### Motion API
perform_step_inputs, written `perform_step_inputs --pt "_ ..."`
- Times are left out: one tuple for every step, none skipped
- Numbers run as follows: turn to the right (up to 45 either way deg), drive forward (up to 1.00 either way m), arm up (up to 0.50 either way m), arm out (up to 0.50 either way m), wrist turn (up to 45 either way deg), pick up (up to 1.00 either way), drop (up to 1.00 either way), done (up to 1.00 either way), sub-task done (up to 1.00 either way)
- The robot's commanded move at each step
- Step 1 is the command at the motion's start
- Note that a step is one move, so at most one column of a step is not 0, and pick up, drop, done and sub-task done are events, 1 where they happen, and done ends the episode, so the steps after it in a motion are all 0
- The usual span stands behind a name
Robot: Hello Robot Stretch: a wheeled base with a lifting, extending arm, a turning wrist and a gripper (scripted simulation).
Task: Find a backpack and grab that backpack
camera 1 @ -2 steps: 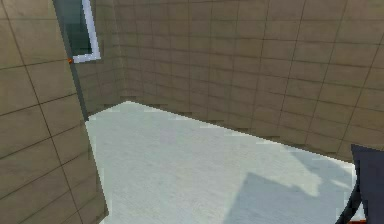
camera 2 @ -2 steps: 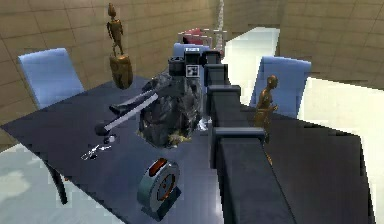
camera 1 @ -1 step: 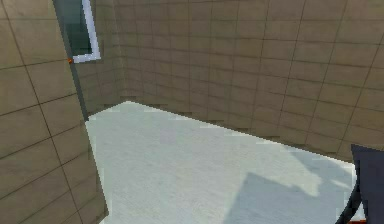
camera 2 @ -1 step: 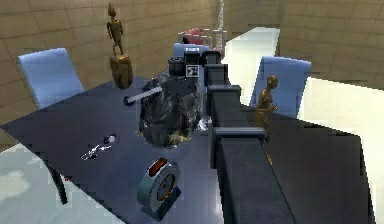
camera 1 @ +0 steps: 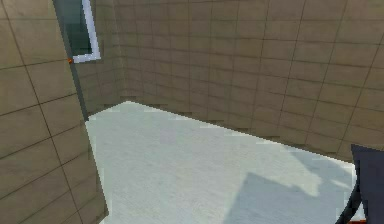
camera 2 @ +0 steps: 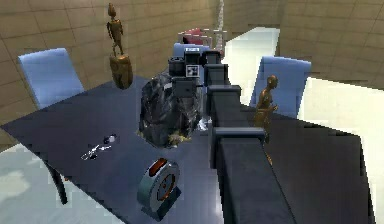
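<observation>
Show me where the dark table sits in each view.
Forward view: dark corner at the bottom right edge, likely the table.
Arm side view: table spans the middle, backpack on it.
Shared landmark: the pale floor and brown tiled walls.

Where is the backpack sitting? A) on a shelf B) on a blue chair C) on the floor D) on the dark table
D: the dark grey backpack rests on top of the dark table, not on the floor or on a chair.
</observation>
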Motion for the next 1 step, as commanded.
perform_step_inputs --pt "0.0 0.0 0.0 0.0 0.0 1.0 0.0 0.0 0.0"
